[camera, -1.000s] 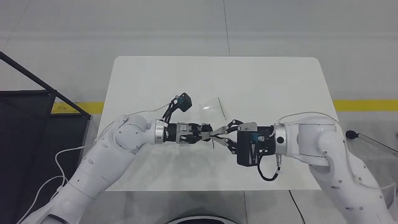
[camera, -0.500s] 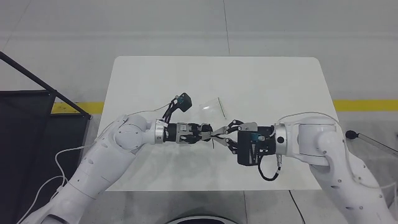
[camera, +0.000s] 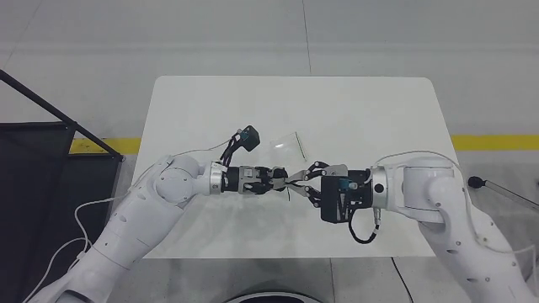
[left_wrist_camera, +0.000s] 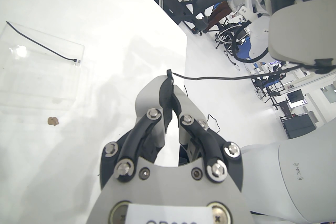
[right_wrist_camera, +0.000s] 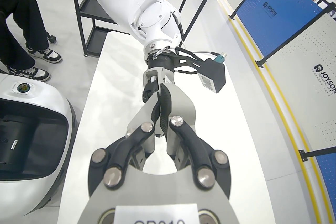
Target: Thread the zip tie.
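Left wrist view: left hand [left_wrist_camera: 169, 81] clamped on the zip tie [left_wrist_camera: 210, 77] by its head, right hand [right_wrist_camera: 159, 98] closed too; I'd square the tail to the slot before pushing.

Robotics lab, blue partition panels [right_wrist_camera: 273, 12], yellow floor line [right_wrist_camera: 277, 93], office chairs [left_wrist_camera: 207, 0]

left hand [camera: 280, 180] facing right hand [camera: 301, 187] | zip tie [left_wrist_camera: 223, 77] between; sheet [camera: 289, 146] behind, on table [camera: 379, 118]

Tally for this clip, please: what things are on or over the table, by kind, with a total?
Zip ties: 3, one in the left claw, one in the right claw, one on the clear sheet
Clear sheet: 1
Brown scrap: 1
Total: 5
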